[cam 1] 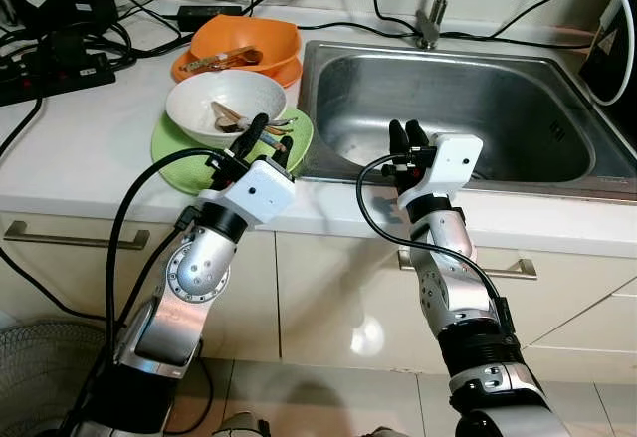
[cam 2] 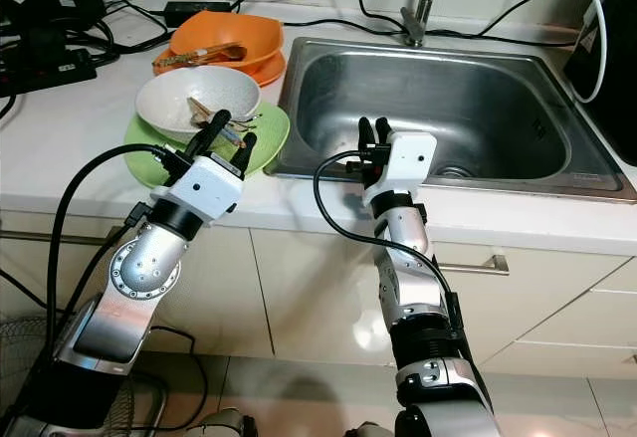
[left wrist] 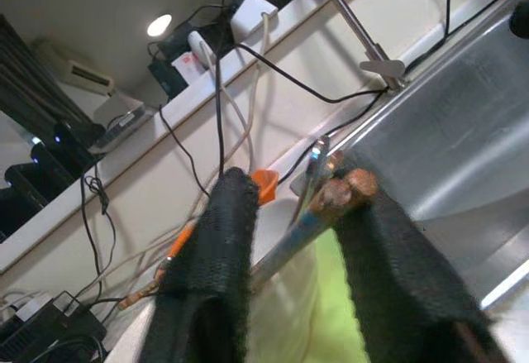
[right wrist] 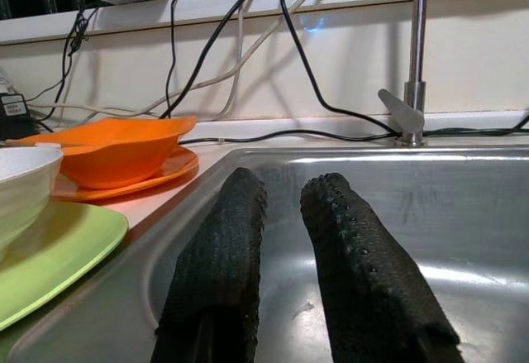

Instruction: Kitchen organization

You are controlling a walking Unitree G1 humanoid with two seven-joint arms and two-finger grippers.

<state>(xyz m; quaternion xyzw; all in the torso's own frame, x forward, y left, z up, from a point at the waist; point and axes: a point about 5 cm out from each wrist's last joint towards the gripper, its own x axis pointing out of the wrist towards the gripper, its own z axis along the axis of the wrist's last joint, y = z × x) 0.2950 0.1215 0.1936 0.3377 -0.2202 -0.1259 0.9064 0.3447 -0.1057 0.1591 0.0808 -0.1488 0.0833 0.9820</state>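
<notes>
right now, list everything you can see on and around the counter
round white ceramic bowl: one, white, on the green plate, utensils inside
flat green plate: one, green, counter left of sink
orange bowl: one, orange, on an orange plate behind the white bowl, utensils inside
stainless steel sink: one, silver, set in the counter
metal faucet: one, silver, behind sink
black cables: several, black, back of counter
white counter: one, white, above the drawers
left end effector: at the white bowl's near rim, a utensil handle between its fingers
right end effector: black fingers close together, at sink's front edge
</notes>
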